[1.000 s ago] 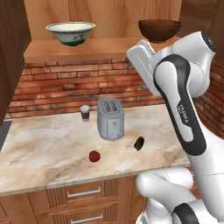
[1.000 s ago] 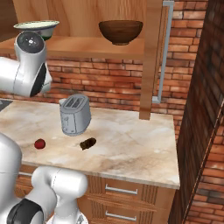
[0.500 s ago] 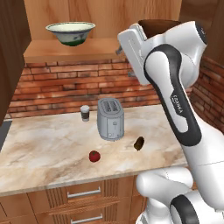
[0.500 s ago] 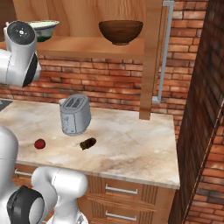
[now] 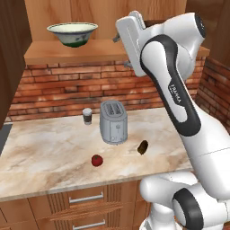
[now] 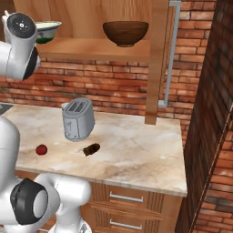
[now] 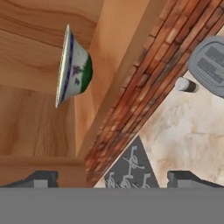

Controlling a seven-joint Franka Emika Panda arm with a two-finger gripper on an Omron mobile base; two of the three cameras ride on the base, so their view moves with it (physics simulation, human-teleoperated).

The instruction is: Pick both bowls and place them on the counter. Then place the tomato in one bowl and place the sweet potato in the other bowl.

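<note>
Two bowls sit on the shelf [image 5: 90, 49] — white bowl [image 5: 72, 33], brown bowl [image 6: 125, 32] — while the gripper [image 7: 113, 178] stands fully open, empty.

You see even, bright rendered light; soft shadows lie under the toaster [image 5: 113, 122] on the worktop [image 5: 49, 155], everything slightly coarse.

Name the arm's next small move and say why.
Probably ease the open end effector toward the white and green bowl on the shelf. Both bowls sit up there, the dark brown bowl too, nothing is held, and the hand view already frames the white one. The tomato and sweet potato wait on the counter.
</note>
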